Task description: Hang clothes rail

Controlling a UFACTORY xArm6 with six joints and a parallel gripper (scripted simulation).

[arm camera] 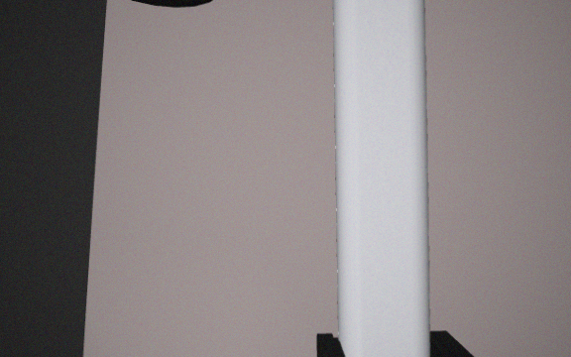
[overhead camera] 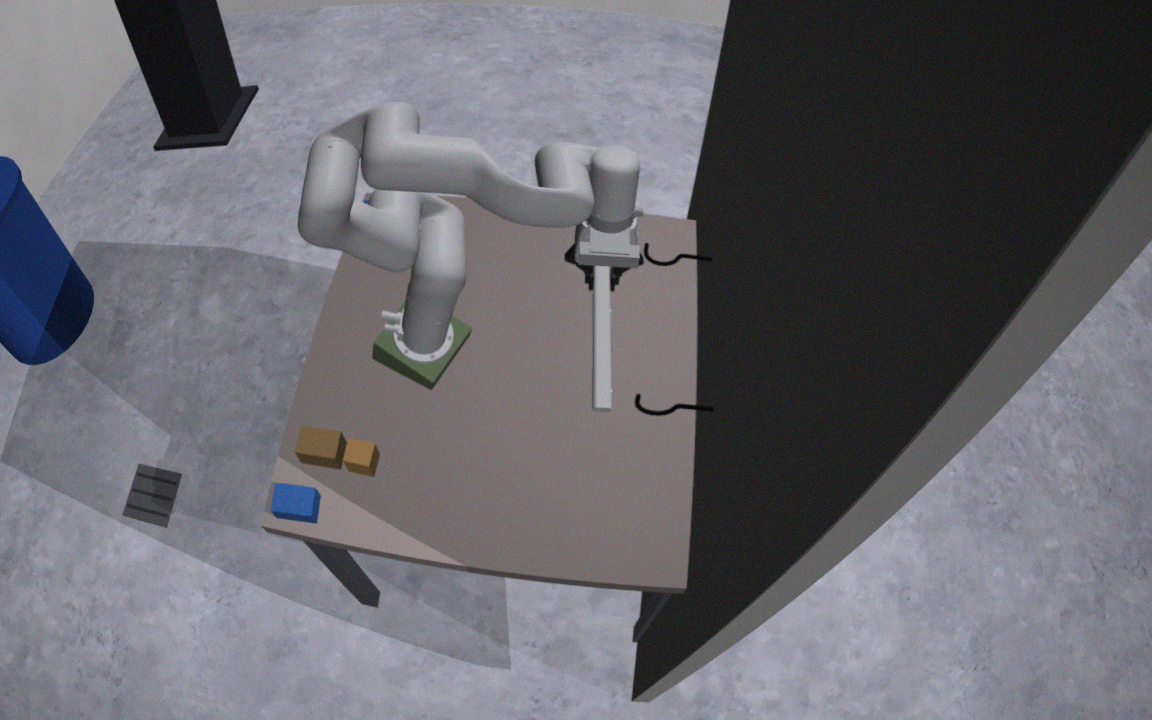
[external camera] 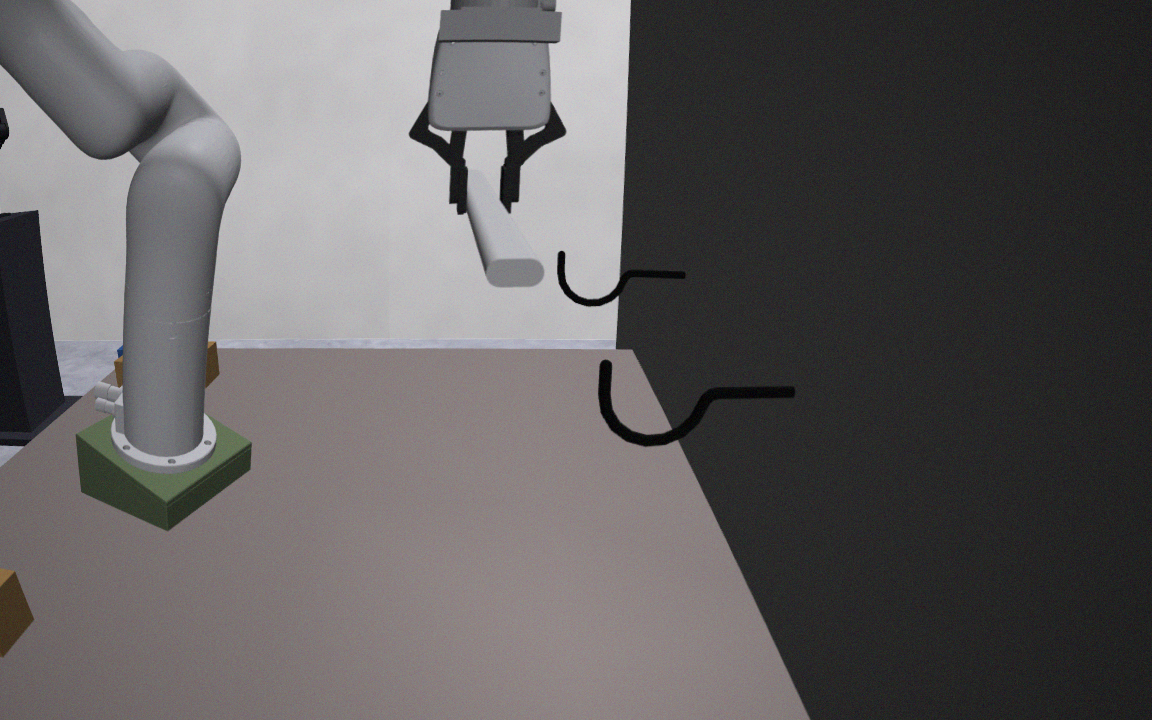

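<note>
My gripper (overhead camera: 604, 279) is shut partway along the light grey clothes rail (overhead camera: 601, 344) and holds it in the air above the table. The rail runs parallel to the dark wall (overhead camera: 875, 268), a short way out from the two black hooks. One hook (overhead camera: 671, 257) is beside my gripper, the other (overhead camera: 668, 407) beside one end of the rail. In the exterior view the rail (external camera: 498, 234) hangs at about the height of the far hook (external camera: 598, 282), just left of it, with the near hook (external camera: 652, 407) lower in the picture. The wrist view shows the rail (arm camera: 381, 174) between my fingertips.
The arm's green base (overhead camera: 422, 347) stands on the brown table. Two tan blocks (overhead camera: 337, 447) and a blue block (overhead camera: 294, 501) lie near the table's front left corner. A blue bin (overhead camera: 3, 259) and a black post (overhead camera: 186, 71) stand on the floor.
</note>
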